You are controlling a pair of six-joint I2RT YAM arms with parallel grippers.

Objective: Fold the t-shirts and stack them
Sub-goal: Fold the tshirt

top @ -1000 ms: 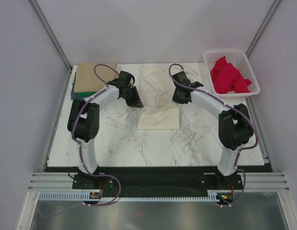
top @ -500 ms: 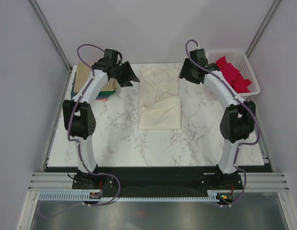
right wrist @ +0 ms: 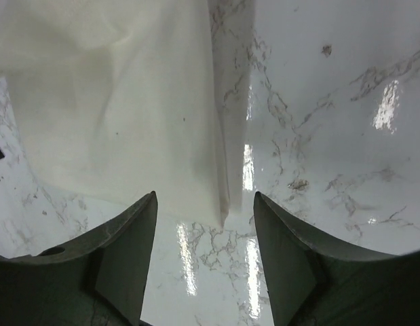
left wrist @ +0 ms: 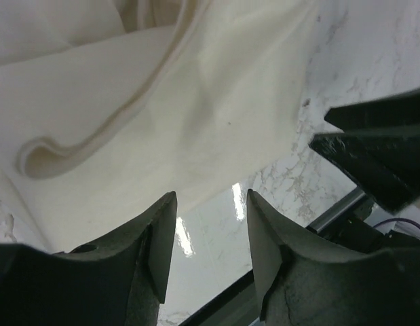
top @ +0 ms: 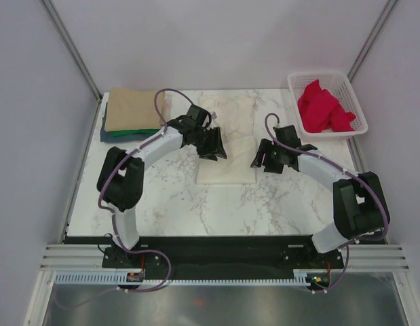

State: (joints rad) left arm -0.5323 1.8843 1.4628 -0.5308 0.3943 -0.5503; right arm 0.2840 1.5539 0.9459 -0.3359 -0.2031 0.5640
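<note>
From above, the left gripper (top: 216, 146) hangs over the cream shirt's (top: 226, 170) left edge and the right gripper (top: 258, 157) is just off its right edge. The folded stack (top: 131, 112) lies well off to the left gripper's left. Left wrist: fingers apart, empty, cloth just ahead of them. Right wrist: fingers spread too, the cloth's edge ahead between them.
</note>
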